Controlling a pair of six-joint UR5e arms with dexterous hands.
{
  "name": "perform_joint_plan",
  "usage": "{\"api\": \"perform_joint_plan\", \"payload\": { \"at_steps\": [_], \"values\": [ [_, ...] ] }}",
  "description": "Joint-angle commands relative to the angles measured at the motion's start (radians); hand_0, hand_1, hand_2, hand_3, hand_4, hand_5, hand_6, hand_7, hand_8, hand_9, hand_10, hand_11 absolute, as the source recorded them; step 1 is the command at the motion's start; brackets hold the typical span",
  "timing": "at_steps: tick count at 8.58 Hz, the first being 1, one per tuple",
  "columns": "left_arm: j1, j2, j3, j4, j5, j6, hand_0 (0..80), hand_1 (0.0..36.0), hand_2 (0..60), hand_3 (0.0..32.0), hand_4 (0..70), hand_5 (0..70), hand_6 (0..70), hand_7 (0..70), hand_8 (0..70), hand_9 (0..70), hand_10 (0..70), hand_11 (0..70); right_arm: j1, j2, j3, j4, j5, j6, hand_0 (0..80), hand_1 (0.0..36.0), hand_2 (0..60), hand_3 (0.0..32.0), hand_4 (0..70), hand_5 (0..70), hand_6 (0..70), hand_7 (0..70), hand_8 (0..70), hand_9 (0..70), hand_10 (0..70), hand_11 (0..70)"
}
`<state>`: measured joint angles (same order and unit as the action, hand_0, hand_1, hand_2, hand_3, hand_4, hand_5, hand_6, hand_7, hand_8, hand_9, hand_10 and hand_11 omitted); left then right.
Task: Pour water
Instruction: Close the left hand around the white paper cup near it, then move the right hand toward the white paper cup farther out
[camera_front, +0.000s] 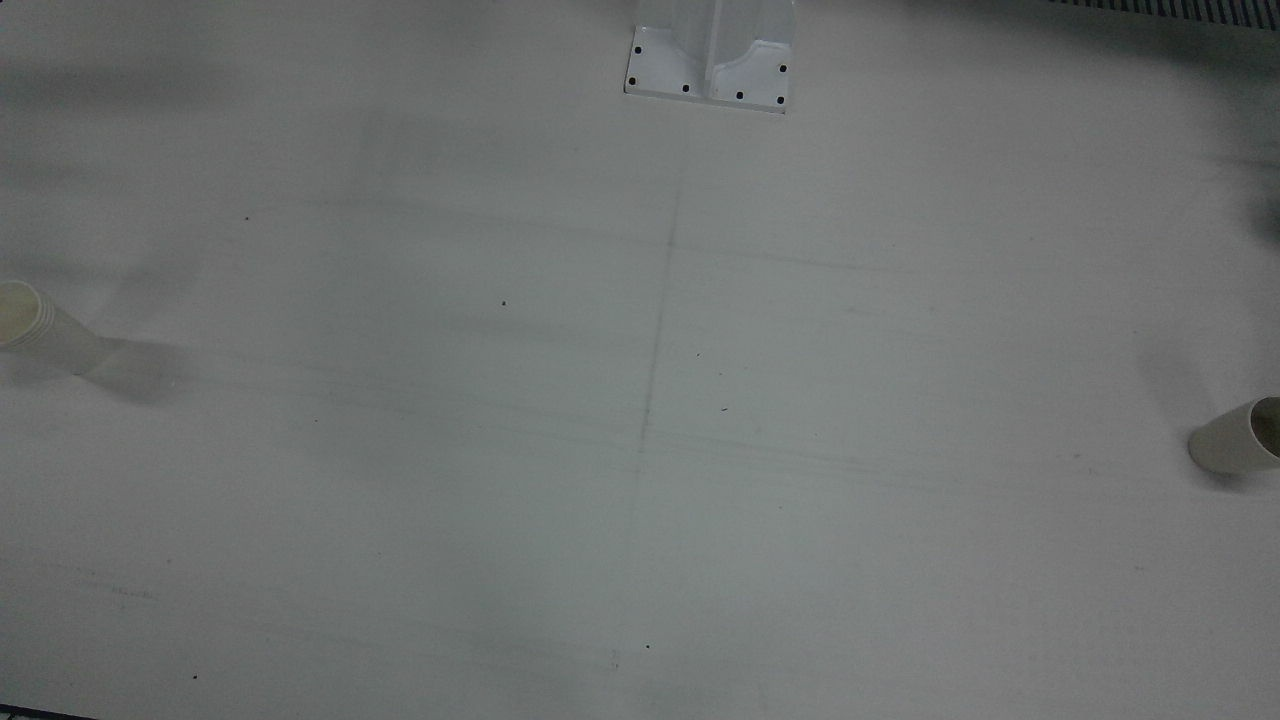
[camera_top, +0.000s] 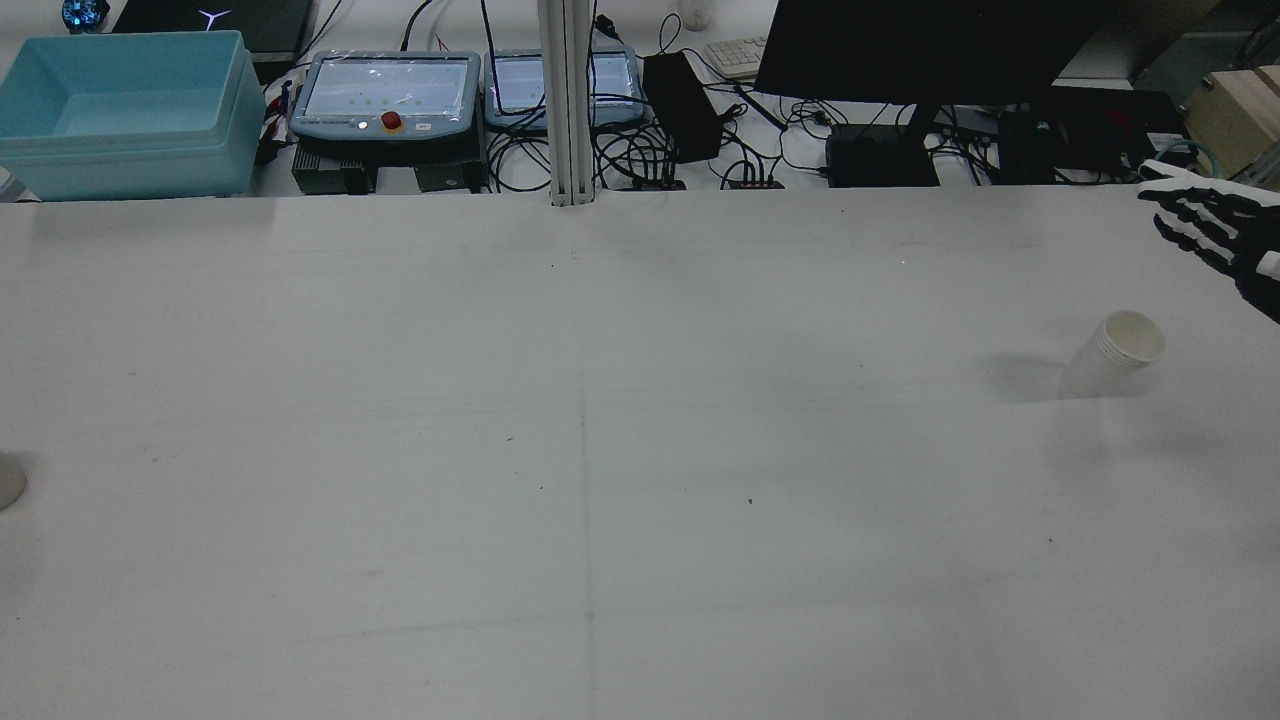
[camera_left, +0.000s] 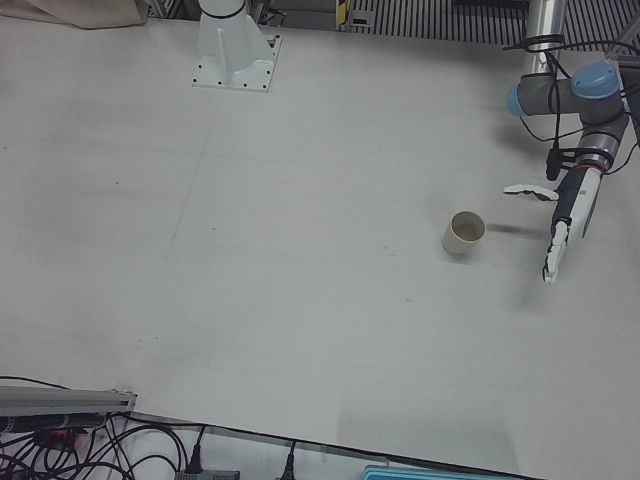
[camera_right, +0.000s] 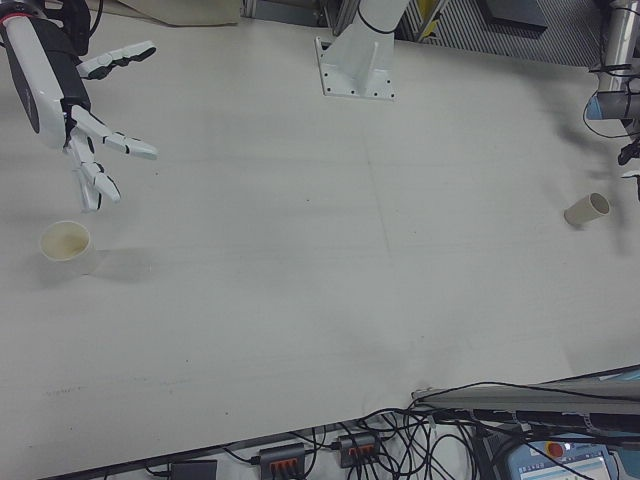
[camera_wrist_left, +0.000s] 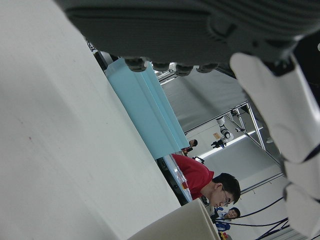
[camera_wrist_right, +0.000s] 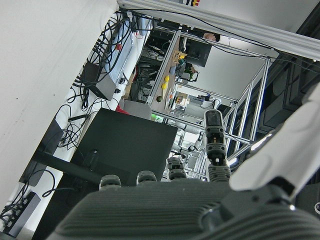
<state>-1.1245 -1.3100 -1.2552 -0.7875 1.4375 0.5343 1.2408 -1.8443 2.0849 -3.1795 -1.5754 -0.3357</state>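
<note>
A wide white bench (camera_top: 640, 450) carries two pale paper cups, set far apart near its opposite side edges. Both stand upright with their mouths open to the ceiling.

The off-white paper cup on the robot's right side (camera_right: 66, 244) stands alone on the bench surface; the rear view shows it (camera_top: 1115, 352) near that view's right edge, and its rim looks layered, as if several cups are nested. The right robot hand (camera_right: 85, 130), white with dark joints, hovers above and just behind this cup with its fingers (camera_right: 128, 145) fanned out and pointing forward, nearly level. It holds nothing and does not touch the cup.

The beige paper cup on the robot's left side (camera_left: 463, 232) stands near the other edge of the bench. The left robot hand (camera_left: 562, 225) hangs from its grey-and-blue arm (camera_left: 580, 95) beside the cup, clearly apart from it, with fingers (camera_left: 551, 262) stretched forward, nearly level, and the thumb splayed sideways toward the cup; it also grips nothing.

Whether either cup contains water cannot be told.

Beyond the far edge sit a light blue plastic bin (camera_top: 125, 115), a teach pendant with a red button (camera_top: 385, 95) and a dark monitor (camera_top: 920, 50).
</note>
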Motion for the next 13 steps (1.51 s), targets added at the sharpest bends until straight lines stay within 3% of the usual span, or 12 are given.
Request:
{"api": "perform_joint_plan", "payload": {
  "at_steps": [1,2,3,8,11,12,13],
  "values": [
    [0.061,-0.002,0.014,-0.013,0.0,0.045,43.1,10.6,18.5,0.0,5.6,0.0,0.0,3.8,0.0,0.0,1.1,2.9,-0.003,-0.001,0.0,0.0,0.0,-0.008,32.4,3.5,7.7,12.0,14.3,18.4,0.0,14.7,0.0,1.5,0.0,0.0],
    [0.145,-0.003,0.01,-0.022,-0.002,0.079,45.9,12.4,19.4,0.0,8.2,1.0,0.1,4.7,0.0,0.0,1.3,3.4,-0.003,-0.001,0.0,0.0,0.0,-0.006,32.4,3.6,7.8,12.2,13.5,18.3,0.0,14.5,0.0,1.5,0.0,0.0],
    [0.164,-0.005,0.008,-0.021,-0.002,0.084,46.5,13.4,19.9,0.0,9.8,2.1,1.2,5.3,0.0,0.0,1.7,3.9,-0.004,-0.001,0.0,0.0,0.0,-0.008,31.9,3.7,7.9,12.4,13.0,18.2,0.0,14.1,0.0,1.4,0.0,0.0],
    [0.17,-0.034,-0.062,0.069,0.001,0.069,47.9,16.4,24.7,0.0,15.5,5.1,5.5,7.3,0.1,0.0,2.0,4.5,-0.003,-0.001,0.0,0.0,0.0,-0.008,32.2,3.7,7.8,12.2,12.4,17.9,0.0,13.8,0.0,1.3,0.0,0.0],
    [0.173,-0.063,-0.062,0.096,0.001,0.073,48.2,16.7,24.2,0.0,15.6,5.7,5.6,7.6,0.1,0.1,2.1,4.7,-0.003,-0.001,0.0,0.0,0.0,-0.014,31.0,3.5,7.4,11.8,12.0,17.7,0.0,13.2,0.0,1.2,0.0,0.0],
    [0.176,-0.066,-0.062,0.097,0.001,0.073,49.4,17.5,23.8,0.0,18.5,8.6,6.4,8.2,0.2,0.2,2.4,5.2,-0.003,-0.001,0.0,0.001,0.002,-0.017,30.7,3.5,7.9,11.0,13.0,17.9,0.0,13.4,0.0,1.2,0.0,0.0],
    [0.186,-0.067,-0.062,0.094,0.0,0.066,51.8,18.6,22.0,0.0,29.6,20.0,8.0,9.5,1.4,0.5,3.6,6.8,-0.003,-0.001,-0.002,0.0,0.002,-0.017,30.2,3.4,8.2,11.0,13.0,17.7,0.0,13.4,0.0,1.2,0.0,0.0]
  ]
}}
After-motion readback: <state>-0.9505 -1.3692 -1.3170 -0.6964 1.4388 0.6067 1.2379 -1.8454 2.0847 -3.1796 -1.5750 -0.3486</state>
